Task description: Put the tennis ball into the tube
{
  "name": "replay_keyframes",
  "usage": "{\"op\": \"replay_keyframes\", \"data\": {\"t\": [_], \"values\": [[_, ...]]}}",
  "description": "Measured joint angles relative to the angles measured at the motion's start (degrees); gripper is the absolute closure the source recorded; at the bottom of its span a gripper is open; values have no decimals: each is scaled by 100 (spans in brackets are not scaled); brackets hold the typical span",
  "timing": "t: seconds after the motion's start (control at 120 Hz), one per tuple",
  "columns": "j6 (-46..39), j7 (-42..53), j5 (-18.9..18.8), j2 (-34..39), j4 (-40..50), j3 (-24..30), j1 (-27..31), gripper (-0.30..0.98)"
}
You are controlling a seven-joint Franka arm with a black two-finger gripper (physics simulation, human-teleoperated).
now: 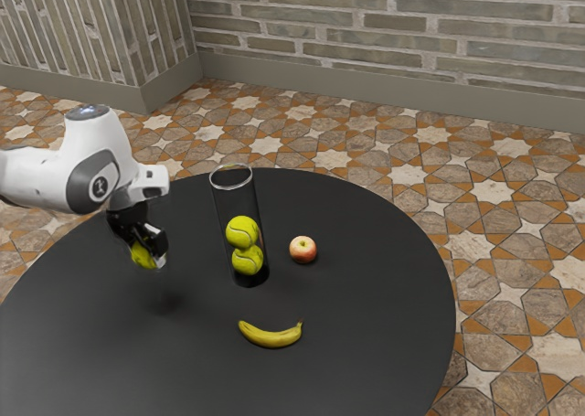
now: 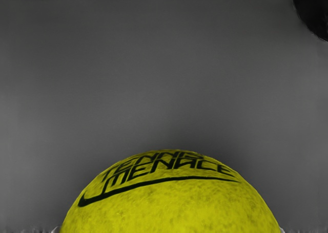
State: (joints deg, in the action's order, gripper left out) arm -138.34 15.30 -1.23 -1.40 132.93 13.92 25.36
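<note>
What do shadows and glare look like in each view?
Exterior view: a soft, faint shadow on the black table beneath the held tennis ball, and pale highlights around the rim of the clear tube, with no harsh glare. Wrist view: the tabletop looks grey rather than black, and the ball's lettering reads without glare.

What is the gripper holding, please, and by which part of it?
The gripper holds a tennis ball by two opposite sides, above the black table; the printed lettering stays uncovered between them.
</note>
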Motion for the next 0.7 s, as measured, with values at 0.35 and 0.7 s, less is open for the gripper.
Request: {"op": "replay_keyframes", "data": {"t": [0.35,0.7], "values": [[1925,-29,504,875,-1362,584,-110,29],[2816,-30,602,530,-2570,1066,-200,28]]}}
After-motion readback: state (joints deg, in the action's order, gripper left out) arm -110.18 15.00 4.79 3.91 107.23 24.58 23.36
